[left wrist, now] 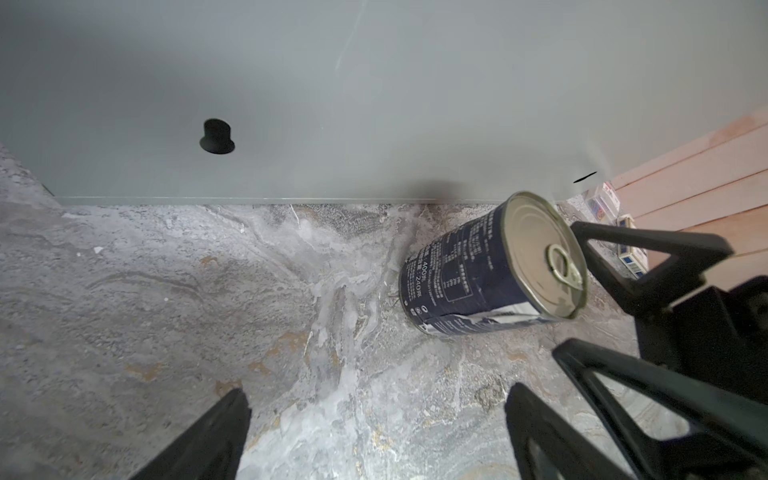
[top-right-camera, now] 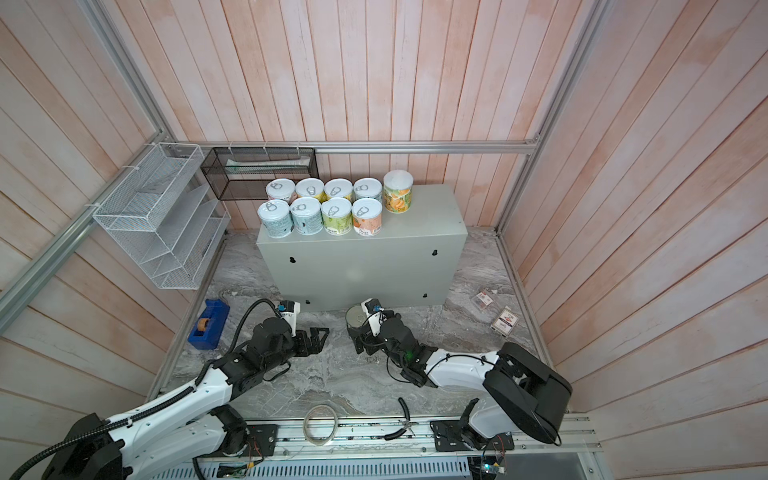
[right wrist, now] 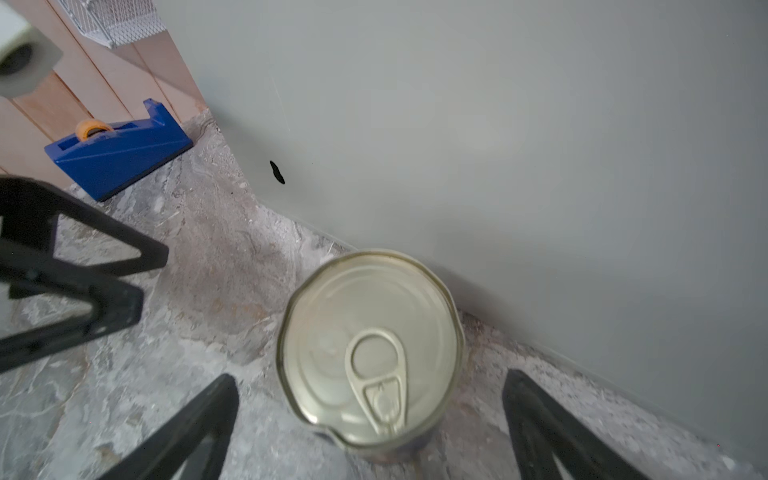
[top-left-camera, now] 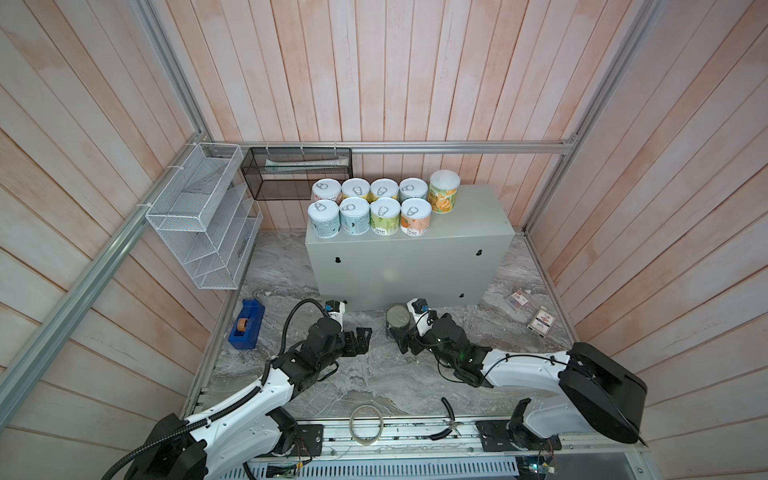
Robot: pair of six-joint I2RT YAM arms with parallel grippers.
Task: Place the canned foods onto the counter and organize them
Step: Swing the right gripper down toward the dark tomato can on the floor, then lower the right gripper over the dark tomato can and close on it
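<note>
On the counter (top-left-camera: pixel 469 216): nine cans (top-left-camera: pixel 385 216) stand in two rows at its left part; the right part is bare.
On the table (top-left-camera: pixel 374 386), just before the counter front: the dark navy can (left wrist: pixel 478 270) stands upright, alone.
Right gripper (right wrist: pixel 370 376): jaws wide apart on both sides of this can, not pressing it.
Left gripper (top-left-camera: pixel 360 341): wide open, holds nothing.
Step, probably: grasping the last can.
Next move: close on the can body, lift it above the counter top, set it on the bare part.
</note>
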